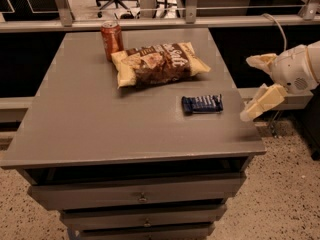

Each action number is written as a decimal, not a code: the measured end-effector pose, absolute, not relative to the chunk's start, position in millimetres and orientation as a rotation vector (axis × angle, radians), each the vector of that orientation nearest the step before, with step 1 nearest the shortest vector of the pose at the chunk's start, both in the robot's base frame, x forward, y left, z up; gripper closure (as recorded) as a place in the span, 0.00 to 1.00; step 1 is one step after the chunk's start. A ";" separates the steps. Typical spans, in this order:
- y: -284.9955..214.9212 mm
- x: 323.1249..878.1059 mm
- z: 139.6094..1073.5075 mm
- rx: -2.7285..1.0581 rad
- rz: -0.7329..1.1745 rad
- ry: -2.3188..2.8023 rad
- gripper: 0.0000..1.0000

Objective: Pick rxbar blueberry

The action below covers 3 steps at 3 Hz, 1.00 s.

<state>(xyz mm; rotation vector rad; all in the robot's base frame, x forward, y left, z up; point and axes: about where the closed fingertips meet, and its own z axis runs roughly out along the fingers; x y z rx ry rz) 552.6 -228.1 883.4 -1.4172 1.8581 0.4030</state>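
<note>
The rxbar blueberry (202,104) is a small flat dark blue bar with pale lettering. It lies flat on the right part of the grey cabinet top (100,119). My gripper (253,86) comes in from the right edge of the view, just past the cabinet's right edge. It is to the right of the bar and apart from it. Its two pale fingers (262,102) are spread wide, with nothing between them.
A tan-and-brown chip bag (157,64) lies behind the bar, toward the back. A red soda can (111,40) stands upright at the bag's left. Drawers (140,196) front the cabinet. A railing (150,21) runs behind it.
</note>
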 end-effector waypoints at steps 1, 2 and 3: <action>-212.2 575.3 863.1 -1.429 0.489 1.842 0.00; -195.0 586.4 858.3 -1.446 0.550 1.833 0.00; -176.3 587.0 858.2 -1.475 0.585 1.814 0.00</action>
